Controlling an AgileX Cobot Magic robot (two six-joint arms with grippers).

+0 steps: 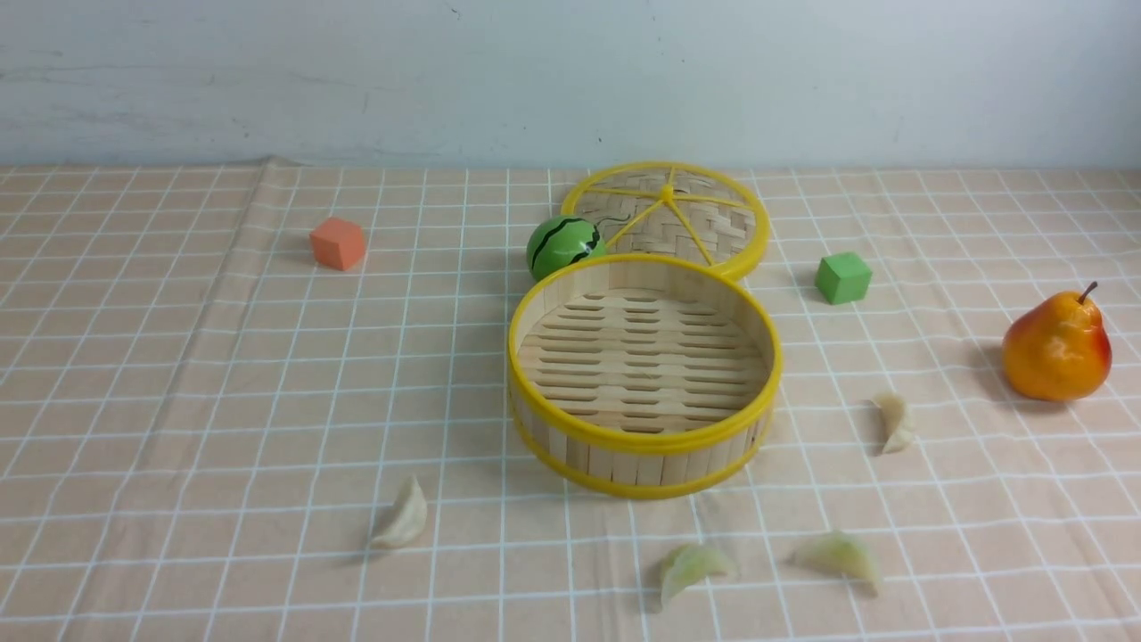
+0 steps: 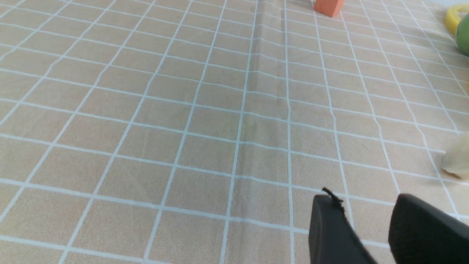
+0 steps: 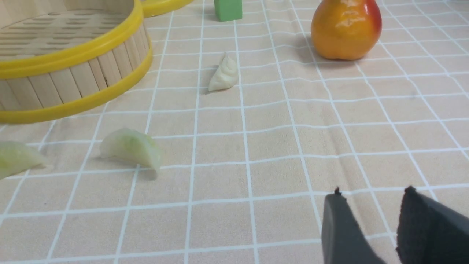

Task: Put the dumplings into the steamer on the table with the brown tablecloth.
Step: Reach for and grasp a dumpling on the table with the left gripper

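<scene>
Slatted bamboo steamer [image 1: 644,446] w/ yellow plastic rims sat at bench [image 1: 980,499] centre; four pleated crescent dumplings [image 1: 401,522] lay on checked cloth [image 1: 134,294] toward near edge. Left tool [image 2: 366,205] & right tool [image 3: 373,198] part-open, gripping nothing.

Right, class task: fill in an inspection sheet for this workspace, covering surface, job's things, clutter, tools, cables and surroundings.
Surface: brown tablecloth, white grid, a few creases.
Job's things: steamer uncovered and empty; four dumplings all on the cloth outside it.
Clutter: woven lid behind the steamer, watermelon ball, orange cube, green cube, pear.
Tools: left tool and right tool both open, holding nothing.
Cables: nothing seen.
Surroundings: pale wall behind.
</scene>
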